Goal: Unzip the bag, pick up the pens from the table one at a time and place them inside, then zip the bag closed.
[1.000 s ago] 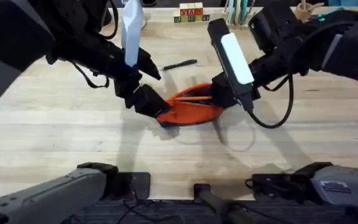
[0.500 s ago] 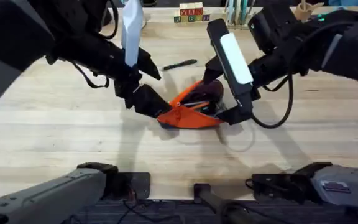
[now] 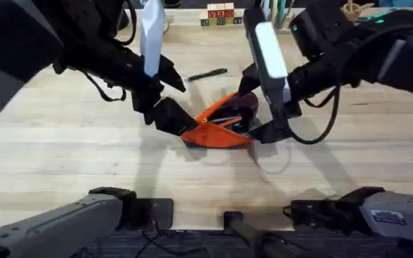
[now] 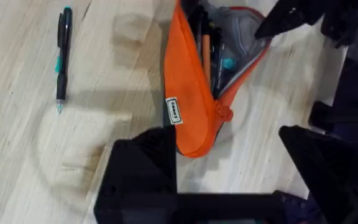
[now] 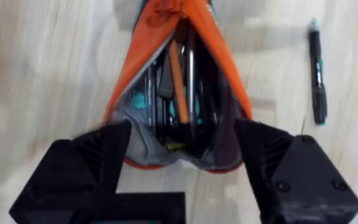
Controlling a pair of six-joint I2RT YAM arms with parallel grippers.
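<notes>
The two arm bases are sitting at the near edge of the table, the left one at the near-left corner and the right one at the near-right corner. Farther in, toward the middle of the tabletop, the bag is lying on the planks with its zip drawn open and its mouth gaping.

The left gripper is reaching in from the left and is hovering above the bag's left end. In the left wrist view its fingers are standing wide apart, one of them hovering above the orange fabric beside a small white label, so it is released rather than clamped on anything.

The right gripper is working at the bag's right end. In the right wrist view its fingers are spread and are sitting against the two sides of the mouth, propping the opening wide without pinching it.

Inside the bag, an orange pen is lying among several darker pens and a grey lining.

Beyond the bag, toward the far edge, the black pen is lying flat on the bare wood, well apart from the bag and both grippers. At the far edge itself, a row of coloured letter blocks is standing.
</notes>
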